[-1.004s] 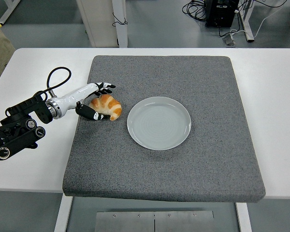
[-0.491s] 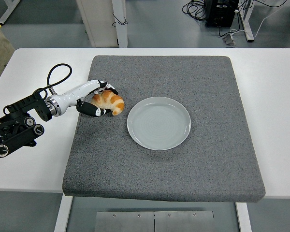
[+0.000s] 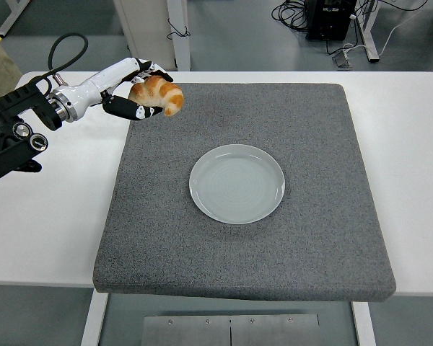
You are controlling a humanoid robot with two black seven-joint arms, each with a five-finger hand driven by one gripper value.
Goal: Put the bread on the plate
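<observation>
Gripping the bread (image 3: 157, 94), the left hand (image 3: 135, 94) hovers well apart from the plate (image 3: 237, 183)

Even, bright overhead light with no harsh glare; the white table (image 3: 411, 180) reads clean, faintly washed. The grey mat (image 3: 310, 238) keeps its grain (sharp focus throughout). Only soft, faint shading beneath the left hand's fingers (image 3: 137, 112).

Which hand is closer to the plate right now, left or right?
Left. The left hand holds the bread up and to the left of the plate, over the grey mat's far left corner. The right hand is out of view.
</observation>
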